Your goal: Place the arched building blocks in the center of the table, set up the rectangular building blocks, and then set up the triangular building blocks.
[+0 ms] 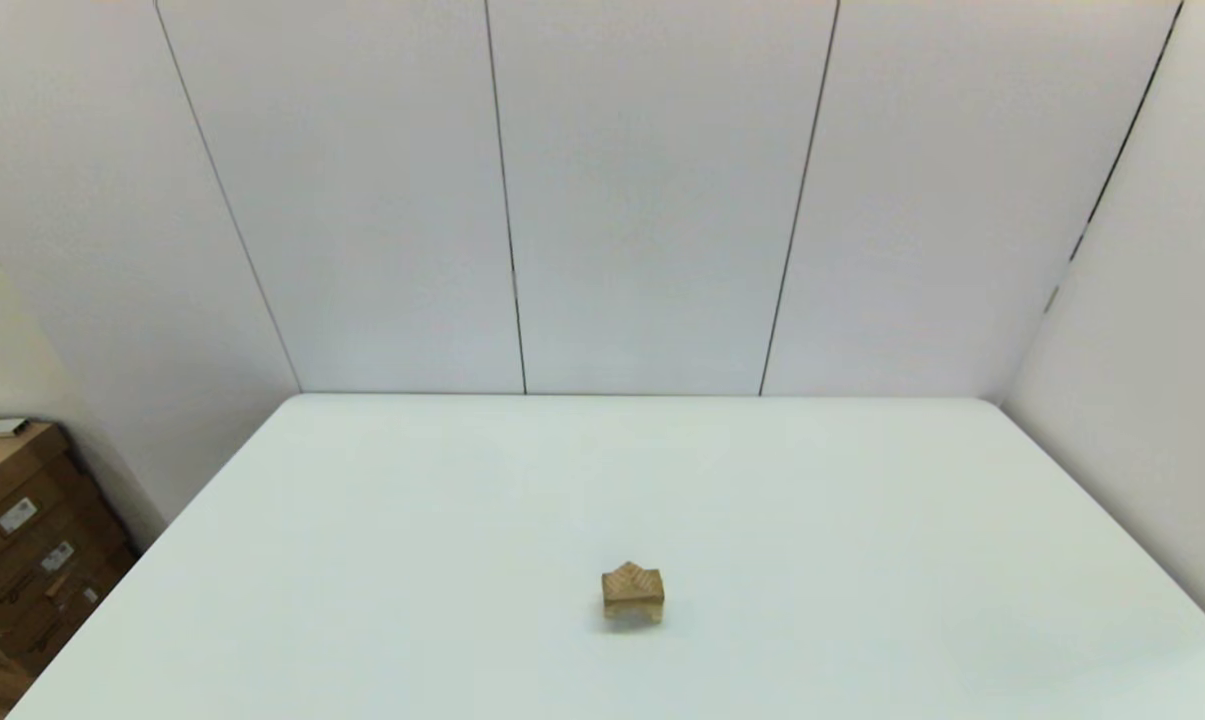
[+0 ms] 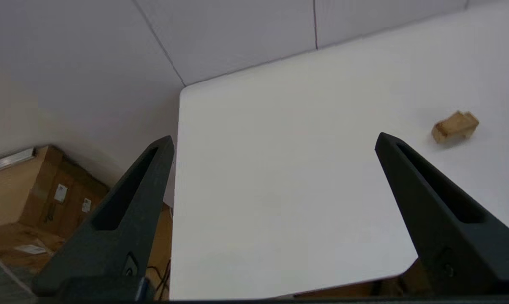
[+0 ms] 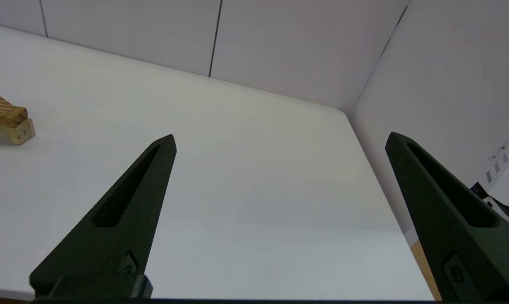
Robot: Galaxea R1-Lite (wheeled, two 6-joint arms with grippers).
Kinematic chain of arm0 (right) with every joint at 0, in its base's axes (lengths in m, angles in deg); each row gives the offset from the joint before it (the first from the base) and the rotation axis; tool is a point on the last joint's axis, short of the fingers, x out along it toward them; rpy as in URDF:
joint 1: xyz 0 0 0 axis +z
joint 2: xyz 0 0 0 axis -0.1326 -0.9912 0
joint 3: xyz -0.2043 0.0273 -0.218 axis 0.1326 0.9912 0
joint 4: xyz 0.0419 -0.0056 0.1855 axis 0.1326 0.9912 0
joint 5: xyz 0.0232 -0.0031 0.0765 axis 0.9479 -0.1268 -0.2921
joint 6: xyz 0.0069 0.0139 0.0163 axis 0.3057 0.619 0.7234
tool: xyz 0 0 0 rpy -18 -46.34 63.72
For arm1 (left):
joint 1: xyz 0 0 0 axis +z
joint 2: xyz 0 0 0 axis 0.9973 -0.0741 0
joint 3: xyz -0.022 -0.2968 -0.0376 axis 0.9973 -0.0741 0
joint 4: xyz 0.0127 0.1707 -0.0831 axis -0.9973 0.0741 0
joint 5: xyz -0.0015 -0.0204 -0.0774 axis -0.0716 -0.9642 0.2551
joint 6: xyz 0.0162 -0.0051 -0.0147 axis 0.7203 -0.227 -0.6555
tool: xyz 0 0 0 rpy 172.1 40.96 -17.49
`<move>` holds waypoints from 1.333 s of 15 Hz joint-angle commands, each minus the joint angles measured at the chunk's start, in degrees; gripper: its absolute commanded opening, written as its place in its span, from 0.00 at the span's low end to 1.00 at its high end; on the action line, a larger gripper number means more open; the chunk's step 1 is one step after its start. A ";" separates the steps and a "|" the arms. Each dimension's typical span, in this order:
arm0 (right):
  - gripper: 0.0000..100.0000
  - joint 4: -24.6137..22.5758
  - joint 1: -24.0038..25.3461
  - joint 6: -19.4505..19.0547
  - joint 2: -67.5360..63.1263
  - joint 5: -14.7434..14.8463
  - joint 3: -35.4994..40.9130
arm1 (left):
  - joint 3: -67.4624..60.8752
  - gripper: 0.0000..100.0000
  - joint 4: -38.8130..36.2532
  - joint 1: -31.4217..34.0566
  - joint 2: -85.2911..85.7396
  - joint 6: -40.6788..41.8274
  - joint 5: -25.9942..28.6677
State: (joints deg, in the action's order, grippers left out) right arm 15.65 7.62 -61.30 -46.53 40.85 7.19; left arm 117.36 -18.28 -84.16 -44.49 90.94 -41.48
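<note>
Left claw (image 2: 275, 139) spread wide, empty, right claw (image 3: 279, 137) likewise, block stack (image 1: 632, 592) on table (image 1: 862, 520)

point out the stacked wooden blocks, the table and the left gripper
stacked wooden blocks (image 1: 632, 592), head view, front face of the stack
table (image 1: 862, 520), head view, bare white top
left gripper (image 2: 273, 141), left wrist view, open gap midway between fingertips

White wall panels (image 1: 652, 200), divided by thin dark vertical seams, enclosed the worktop (image 1: 862, 560) at the rear and on both sides. Stacked brown cardboard boxes (image 1: 22, 540) bearing small white labels stood beyond the left edge. Lighting was even and diffuse.
</note>
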 commanded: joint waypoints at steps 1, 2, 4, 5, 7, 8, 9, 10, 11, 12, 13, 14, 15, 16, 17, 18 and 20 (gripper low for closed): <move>1.00 -0.03 0.00 -0.09 0.01 -0.09 0.09 | -9.66 1.00 -3.50 2.97 16.64 -1.54 -0.30; 1.00 -0.03 0.00 -0.18 0.01 -0.09 0.09 | -11.25 1.00 -3.77 2.18 18.13 -1.27 -0.30; 1.00 -0.03 0.00 -0.09 0.01 -0.09 0.09 | -16.26 1.00 -7.64 -2.83 22.00 -0.92 -0.30; 1.00 -0.03 0.00 -0.09 0.01 -0.09 0.09 | -19.07 1.00 -10.18 -3.18 23.58 -0.92 -0.13; 1.00 -0.03 0.00 -0.18 0.01 0.00 0.09 | -23.99 1.00 -12.56 -2.83 26.30 -1.19 -0.13; 1.00 -0.03 0.00 -0.09 0.01 -0.09 0.09 | -26.28 1.00 -12.91 -2.48 27.54 -1.36 -0.13; 1.00 -0.03 0.00 -0.09 0.01 -0.09 0.09 | -30.32 1.00 -13.52 -2.39 29.82 -1.27 -0.13; 1.00 -0.03 0.00 -0.18 0.01 -0.09 0.09 | -33.31 1.00 -14.49 -2.39 31.31 -1.27 -0.13; 1.00 -0.03 0.00 -0.09 0.01 0.00 0.09 | -38.67 1.00 -18.53 -2.39 32.81 -1.27 -0.13; 1.00 -0.03 0.00 -0.09 0.01 -0.09 0.09 | -42.89 1.00 -22.58 -2.39 33.42 -1.36 -0.13; 1.00 -0.03 0.00 -0.18 0.01 -0.09 0.09 | -46.93 1.00 -26.88 -2.39 34.04 -1.63 -0.21; 1.00 -0.03 0.00 -0.09 0.01 -0.09 0.09 | -50.09 1.00 -30.40 -2.30 34.57 -1.89 -0.21; 1.00 -0.03 0.00 -0.09 0.01 -0.09 0.09 | -52.38 1.00 -32.24 -2.21 35.62 -2.42 -0.13; 1.00 -0.03 0.00 -0.18 0.01 -0.09 0.09 | -53.87 1.00 -32.42 -2.21 37.12 -2.68 -0.04; 1.00 -0.03 0.00 -0.09 0.01 -0.09 0.09 | -56.33 1.00 -33.21 -2.21 37.29 -2.77 -0.04; 1.00 -0.03 0.00 -0.09 0.01 0.00 0.09 | -58.09 1.00 -34.97 -2.21 37.29 -3.03 -0.21; 1.00 -0.03 0.00 -0.09 0.01 -0.09 0.09 | -60.82 1.00 -37.87 -2.21 37.29 -3.91 -2.32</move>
State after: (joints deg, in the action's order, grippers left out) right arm 15.68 7.62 -61.32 -46.53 40.78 7.19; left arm 59.72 -54.15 -86.37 -7.80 87.51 -42.26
